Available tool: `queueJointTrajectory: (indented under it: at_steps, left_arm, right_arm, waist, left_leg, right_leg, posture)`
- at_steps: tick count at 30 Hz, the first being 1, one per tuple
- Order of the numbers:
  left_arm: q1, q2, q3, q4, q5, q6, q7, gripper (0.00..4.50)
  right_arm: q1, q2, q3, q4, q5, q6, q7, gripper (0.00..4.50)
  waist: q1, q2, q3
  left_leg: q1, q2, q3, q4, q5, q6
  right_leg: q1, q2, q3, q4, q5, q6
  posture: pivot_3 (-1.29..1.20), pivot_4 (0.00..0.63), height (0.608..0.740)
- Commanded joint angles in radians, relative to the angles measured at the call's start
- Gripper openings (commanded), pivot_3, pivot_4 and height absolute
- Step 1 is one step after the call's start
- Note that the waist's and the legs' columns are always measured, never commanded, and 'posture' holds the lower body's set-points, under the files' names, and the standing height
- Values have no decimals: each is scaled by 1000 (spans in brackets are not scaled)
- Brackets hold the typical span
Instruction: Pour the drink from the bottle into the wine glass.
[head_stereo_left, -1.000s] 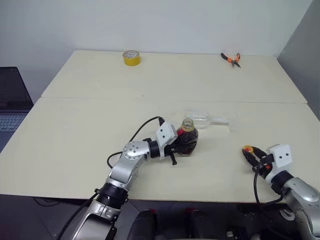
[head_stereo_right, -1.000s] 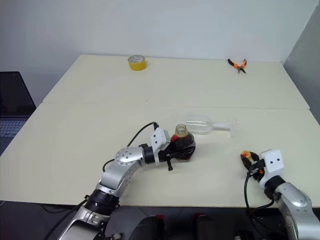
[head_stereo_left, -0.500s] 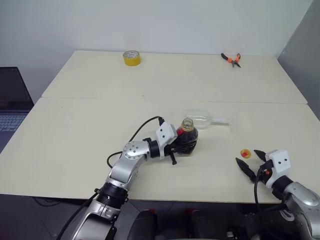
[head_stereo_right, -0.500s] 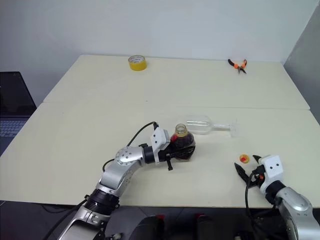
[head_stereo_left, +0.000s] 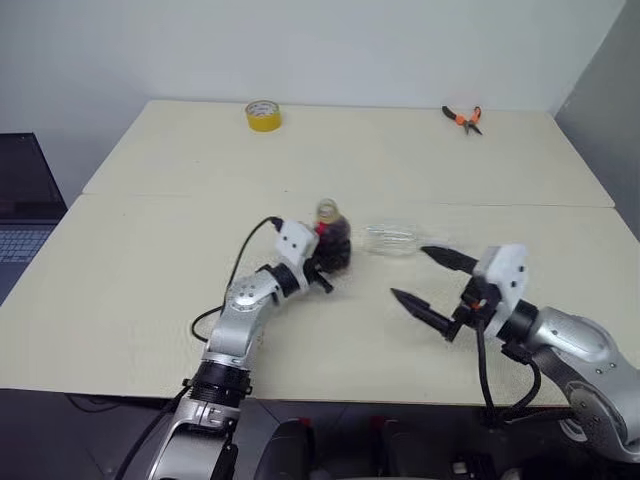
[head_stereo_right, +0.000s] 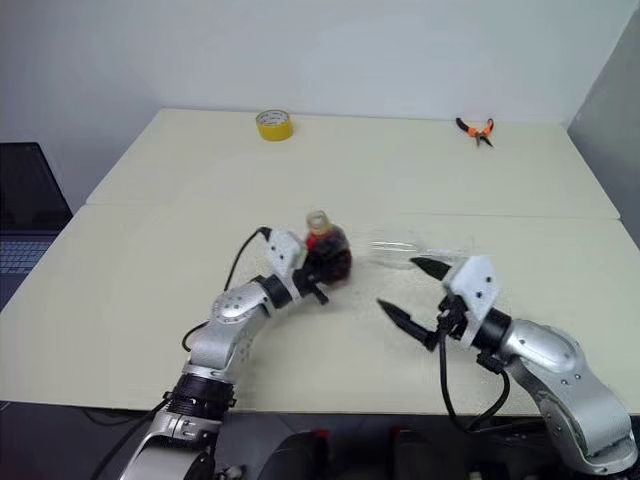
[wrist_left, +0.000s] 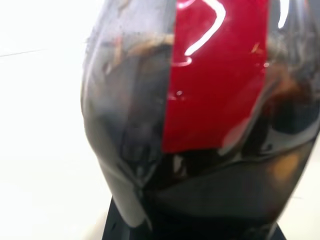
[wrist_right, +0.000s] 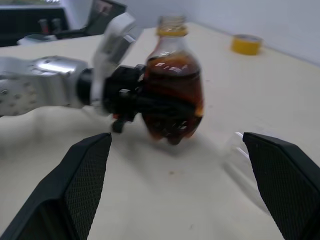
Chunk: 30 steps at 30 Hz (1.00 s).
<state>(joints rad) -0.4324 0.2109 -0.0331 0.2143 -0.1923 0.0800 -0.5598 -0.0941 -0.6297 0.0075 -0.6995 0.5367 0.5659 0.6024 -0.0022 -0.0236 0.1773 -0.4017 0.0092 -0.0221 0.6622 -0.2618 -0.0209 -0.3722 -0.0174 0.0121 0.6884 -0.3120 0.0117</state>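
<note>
On smooth cream table (head_stereo_left: 150, 290), ribbed clear plastic bottle (head_stereo_left: 331, 243), glossy dark drink (wrist_right: 172, 100)

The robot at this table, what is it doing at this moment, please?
The left gripper is shut on the bottle of dark drink, upright and with no cap on. The wine glass lies on its side on the table, just right of the bottle, and looks empty. The right gripper is wide open, holds nothing and points toward the glass. A yellow tape roll and pliers lie at the far edge.
</note>
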Motion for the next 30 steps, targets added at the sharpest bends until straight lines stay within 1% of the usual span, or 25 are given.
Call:
queueJointTrajectory:
  at_steps: [1,5,9,14,22,24,26,30]
  left_arm:
    - [-41,-6,52,35,3,-47,65,637]
    - [-100,23,101,171,50,-131,149,637]
    - [-167,33,158,314,65,-184,257,635]
    - [-212,47,175,434,95,-258,320,635]
    - [-267,48,199,585,92,-313,398,635]
    - [-269,43,202,595,85,-319,396,1356]
    - [-266,38,200,593,81,-323,390,1941]
    - [-249,32,200,570,79,-318,385,3300]
  right_arm:
    - [-63,5,21,-8,31,28,17,4500]
    - [-141,22,76,54,3,11,58,4500]
    - [-206,45,118,96,-20,0,78,4500]
    - [-246,61,139,118,-39,-4,89,4500]
    - [-270,84,145,124,-49,7,85,4500]
    - [-269,85,143,120,-49,11,81,4500]
    - [-269,86,140,116,-48,15,78,4500]
    - [-265,82,134,104,-43,23,70,4500]
  waist:
    - [0,0,0]
    - [0,-2,1]
    - [0,-3,1]
    - [0,-3,2]
    - [-1,-3,1]
    - [-2,-3,1]
    - [-3,-3,1]
    - [-2,-3,1]
  left_leg:
    - [0,0,0,0,0,0]
    - [0,-1,0,0,0,0]
    - [0,0,-1,0,0,0]
    - [-1,-1,0,0,0,0]
    - [0,0,-1,0,0,0]
    - [0,0,0,0,0,0]
    - [0,0,0,0,0,0]
    - [0,0,0,0,0,-1]
  right_leg:
    - [0,0,0,0,0,0]
    - [0,0,-1,0,0,0]
    - [-1,0,-1,0,0,0]
    - [-1,-1,-1,0,0,0]
    - [-1,-1,-2,2,1,0]
    - [-1,-1,-2,3,1,0]
    - [-1,-1,-2,2,1,0]
    - [-1,-1,-1,2,1,0]
  posture:
    - [0,150,740]
    - [0,150,740]
    - [0,150,740]
    - [0,150,740]
    - [0,150,740]
    - [0,150,740]
    - [0,150,740]
    - [0,150,740]
